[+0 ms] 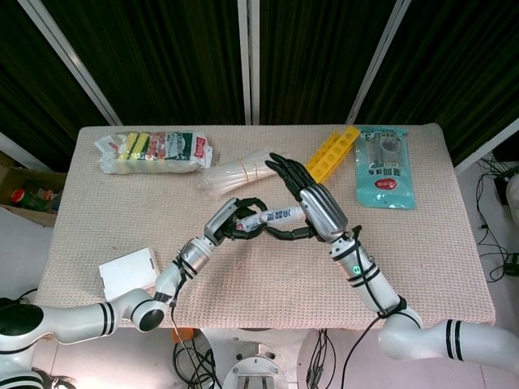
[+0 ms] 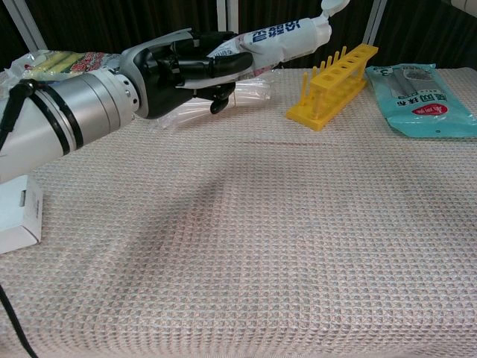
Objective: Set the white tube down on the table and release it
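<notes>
My left hand (image 1: 230, 221) (image 2: 175, 71) grips the lower end of the white tube (image 1: 274, 216) (image 2: 279, 37), which has blue print on it. The tube is held above the middle of the table (image 1: 259, 275), slanting up towards its cap at the top edge of the chest view. My right hand (image 1: 312, 207) is next to the cap end in the head view, fingers stretched out and apart, thumb under the tube. I cannot tell whether it touches the tube. The chest view does not show the right hand.
A yellow rack (image 1: 333, 150) (image 2: 333, 86) and a teal packet (image 1: 383, 166) (image 2: 417, 89) lie at the back right. A clear plastic bag (image 1: 239, 173) and a sponge pack (image 1: 154, 152) lie at the back left. A white box (image 1: 128, 271) (image 2: 16, 212) sits on the near left edge.
</notes>
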`<state>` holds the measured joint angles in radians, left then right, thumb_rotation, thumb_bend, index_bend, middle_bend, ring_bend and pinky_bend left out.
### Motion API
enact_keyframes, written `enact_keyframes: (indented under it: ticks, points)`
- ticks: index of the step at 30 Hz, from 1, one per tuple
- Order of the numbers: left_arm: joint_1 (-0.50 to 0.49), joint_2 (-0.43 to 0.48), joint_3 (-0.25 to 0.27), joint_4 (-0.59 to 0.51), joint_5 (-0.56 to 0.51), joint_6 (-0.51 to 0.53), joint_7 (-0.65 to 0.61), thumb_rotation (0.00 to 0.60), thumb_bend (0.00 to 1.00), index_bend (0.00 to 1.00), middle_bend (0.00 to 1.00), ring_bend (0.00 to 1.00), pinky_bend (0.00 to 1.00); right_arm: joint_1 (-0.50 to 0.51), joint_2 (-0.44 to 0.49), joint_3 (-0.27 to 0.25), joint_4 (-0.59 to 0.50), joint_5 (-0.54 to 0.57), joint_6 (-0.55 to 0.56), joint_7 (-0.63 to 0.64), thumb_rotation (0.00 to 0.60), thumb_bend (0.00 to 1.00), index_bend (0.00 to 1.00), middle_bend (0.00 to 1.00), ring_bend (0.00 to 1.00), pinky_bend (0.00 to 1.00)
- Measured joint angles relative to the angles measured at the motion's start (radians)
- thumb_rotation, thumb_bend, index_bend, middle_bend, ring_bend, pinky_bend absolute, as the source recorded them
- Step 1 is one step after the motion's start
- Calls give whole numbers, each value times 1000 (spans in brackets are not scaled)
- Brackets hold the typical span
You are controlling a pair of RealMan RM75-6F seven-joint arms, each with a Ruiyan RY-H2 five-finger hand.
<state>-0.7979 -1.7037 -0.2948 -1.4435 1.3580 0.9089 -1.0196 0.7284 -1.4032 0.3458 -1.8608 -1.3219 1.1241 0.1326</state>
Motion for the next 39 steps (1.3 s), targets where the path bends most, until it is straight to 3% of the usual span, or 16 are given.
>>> enact_keyframes:
  ticks: [18, 39]
  points:
    - [-3, 7, -8, -2, 1, -2, -22, 600, 398, 817, 867, 718, 743, 36, -56, -7, 78, 3, -37, 80, 151, 0, 0, 0, 0, 0]
    - [0, 22, -2, -12, 38, 18, -113, 600, 398, 817, 867, 718, 743, 0, -72, -19, 121, 0, -4, 191, 150, 0, 0, 0, 0, 0]
